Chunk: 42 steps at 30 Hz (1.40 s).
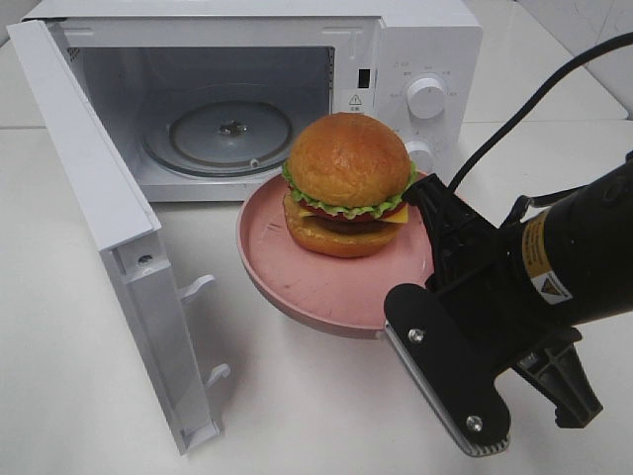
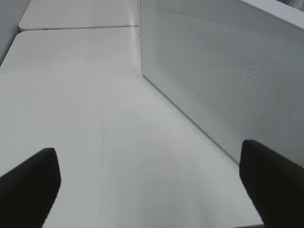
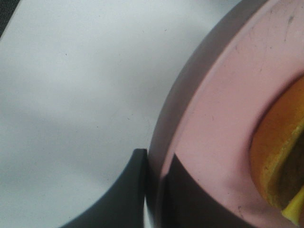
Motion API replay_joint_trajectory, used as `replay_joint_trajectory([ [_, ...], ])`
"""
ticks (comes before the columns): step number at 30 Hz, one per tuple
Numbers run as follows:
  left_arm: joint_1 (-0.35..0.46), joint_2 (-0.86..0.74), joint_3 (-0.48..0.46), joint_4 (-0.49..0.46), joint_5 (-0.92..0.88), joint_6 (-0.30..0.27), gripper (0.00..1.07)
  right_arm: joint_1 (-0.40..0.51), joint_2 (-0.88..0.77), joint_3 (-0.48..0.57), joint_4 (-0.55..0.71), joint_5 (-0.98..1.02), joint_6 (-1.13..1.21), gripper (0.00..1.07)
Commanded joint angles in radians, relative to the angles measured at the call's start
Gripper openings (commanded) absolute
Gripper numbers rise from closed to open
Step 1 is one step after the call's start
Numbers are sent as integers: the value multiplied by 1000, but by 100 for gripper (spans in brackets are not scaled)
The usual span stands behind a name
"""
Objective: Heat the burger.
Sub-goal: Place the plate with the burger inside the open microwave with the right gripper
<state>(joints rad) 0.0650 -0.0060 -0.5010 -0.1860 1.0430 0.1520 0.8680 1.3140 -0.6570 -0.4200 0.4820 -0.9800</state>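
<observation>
View: exterior high
Microwave [image 1: 420, 45]: white, at the back of the white table [image 1: 326, 426]; its door [image 1: 94, 188] is swung wide open to the left.
Turntable [image 1: 229, 134]: round glass, on the floor of the open cavity.
Burger [image 1: 348, 183]: upright on the pink plate [image 1: 297, 282], toward the plate's far side, in front of the cavity and outside it.
Plate height: appears raised off the table, with a shadow beneath it.
Right gripper [image 1: 425, 203]: reaches in from the right and meets the plate's right rim, just beside the burger.

View: left wrist
Left gripper [image 2: 147, 149]: jaws spread wide, one dark finger [image 2: 28, 190] in each lower corner, with only table between them.
Perforated white panel [image 2: 213, 71]: stands upright on the table to one side; I cannot tell which part of the microwave it is.

View: right wrist
Right jaws: pressed together on the plate's rim, one finger [image 3: 123, 199] outside the rim and the other on the inner surface.
Burger here: an orange bun edge with a sliver of yellow cheese, on the plate near the gripped rim and apart from the fingers.
</observation>
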Motion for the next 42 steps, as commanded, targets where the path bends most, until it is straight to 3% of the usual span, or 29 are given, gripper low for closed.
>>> replay_joint_trajectory([
  [1,-5,-19,3,-2,-4,0,96,-35,-10,-7,24,-49,-65,0],
  [11,-5,-19,3,-2,-4,0,96,-174,-10,-7,306,-56,-538,0],
  [19,-5,-19,3,-2,-4,0,96,-258,-10,-7,487,-60,-755,0],
  [42,-5,-19,3,-2,-4,0,96,-240,5,-40,477,-117,-766,0],
])
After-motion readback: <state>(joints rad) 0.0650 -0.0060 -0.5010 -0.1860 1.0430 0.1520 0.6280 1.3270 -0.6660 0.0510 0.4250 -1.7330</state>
